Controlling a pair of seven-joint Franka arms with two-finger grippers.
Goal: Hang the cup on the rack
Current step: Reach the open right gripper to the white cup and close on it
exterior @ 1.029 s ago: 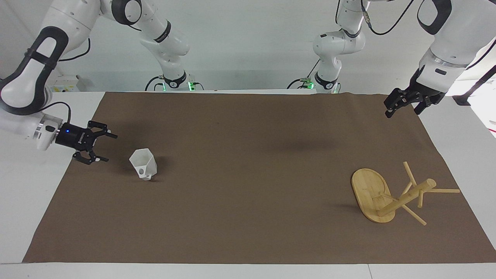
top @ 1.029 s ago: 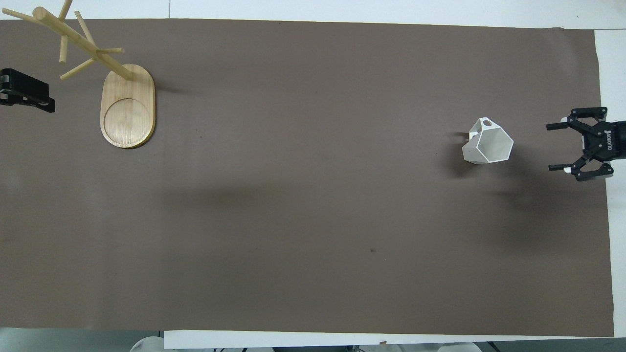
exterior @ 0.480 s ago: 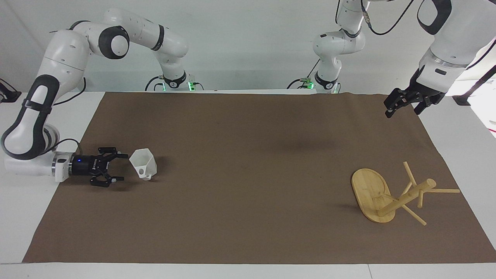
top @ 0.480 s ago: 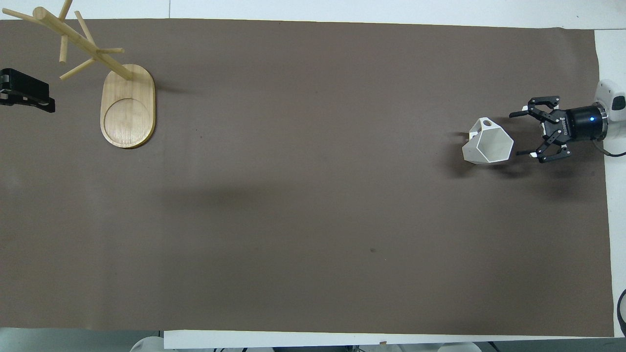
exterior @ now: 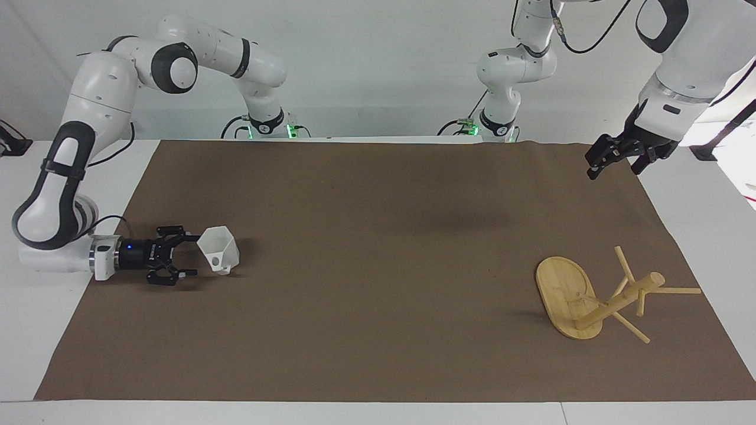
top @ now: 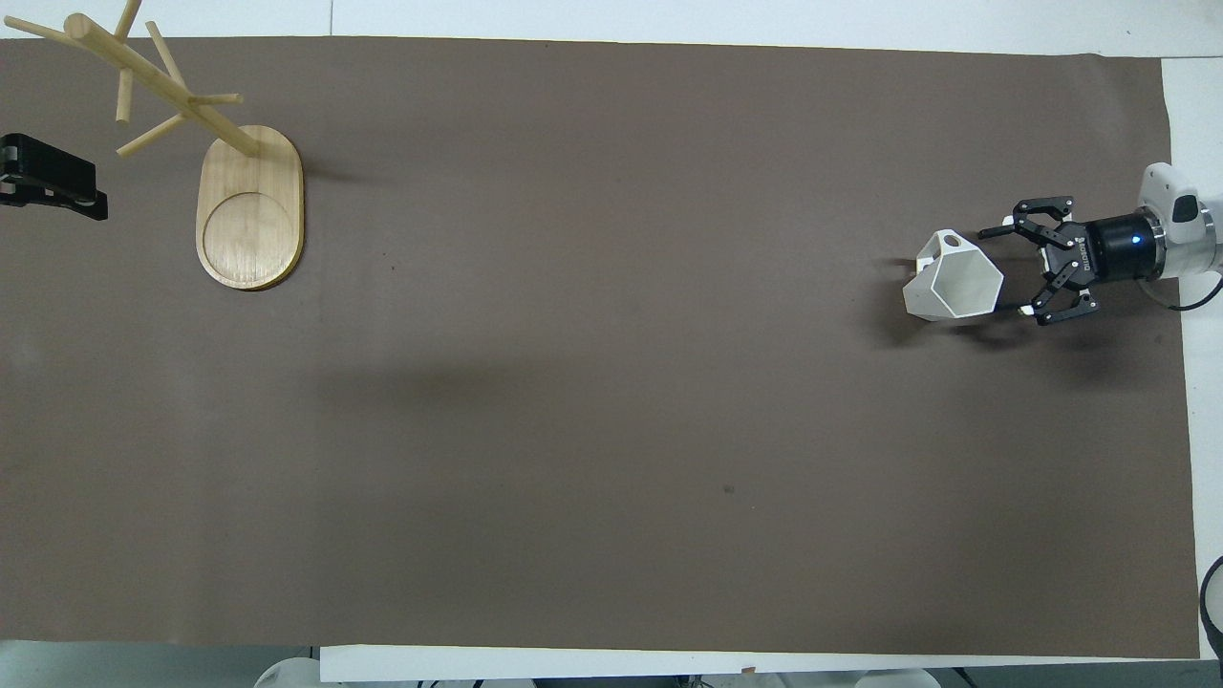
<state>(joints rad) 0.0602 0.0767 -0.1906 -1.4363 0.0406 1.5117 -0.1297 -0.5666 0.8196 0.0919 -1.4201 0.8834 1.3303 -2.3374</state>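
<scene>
- The cup (exterior: 218,250) (top: 954,277) stands upright on the brown mat (exterior: 378,271) (top: 611,382) that covers the bench (exterior: 35,330), toward the right arm's end; its hexagonal rim opens upward and its small handle with a hole faces away from the robots.
- The right gripper (exterior: 190,255) (top: 1003,271) lies low and level over the mat, just beside the cup, pointing at it from the right arm's end of the bench.
- Its fingers (exterior: 188,238) (top: 997,232) are spread wide and released, one tip nearer to the robots than the cup and one farther; they grasp nothing, and I cannot tell whether a tip touches the cup's wall.
- The rack (exterior: 596,295) (top: 229,182) stands on its oval base toward the left arm's end of the bench, well apart from the cup, its post upright and its thin pegs bare.
- The left gripper (exterior: 614,159) (top: 48,182) hangs in the air over the mat's edge at the left arm's end, near the rack and not touching it; it waits there, its fingers released and holding nothing.
</scene>
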